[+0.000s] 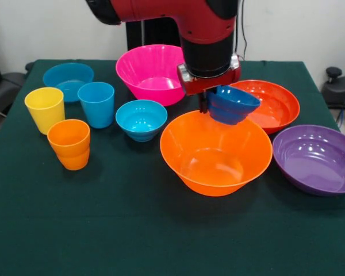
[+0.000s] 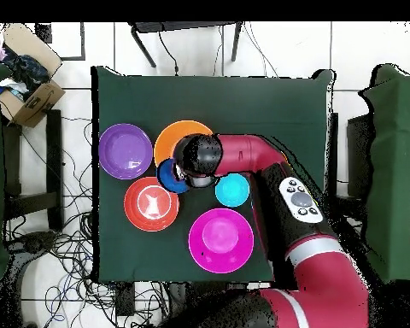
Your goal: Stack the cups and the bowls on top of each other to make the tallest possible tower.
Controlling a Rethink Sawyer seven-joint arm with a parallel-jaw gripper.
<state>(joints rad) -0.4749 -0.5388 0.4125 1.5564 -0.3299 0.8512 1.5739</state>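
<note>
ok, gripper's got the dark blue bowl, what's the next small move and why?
Probably ease it forward over the large orange bowl's middle, then lower. The gripper holds the small dark blue bowl tilted, by its rim, in the air above the orange bowl's back rim, beside the red-orange bowl. Released here, it might catch the rim instead of nesting.

Front camera: low and close across the green table (image 1: 103, 230), facing the arm (image 1: 178, 17), tabletop filling the view.
Overhead camera: high, straight down, whole table (image 2: 285, 111) plus floor and cables.
Shared: pink bowl (image 1: 149, 72) (image 2: 220, 241), purple bowl (image 1: 319, 158) (image 2: 125, 151), with sides reversed.
</note>
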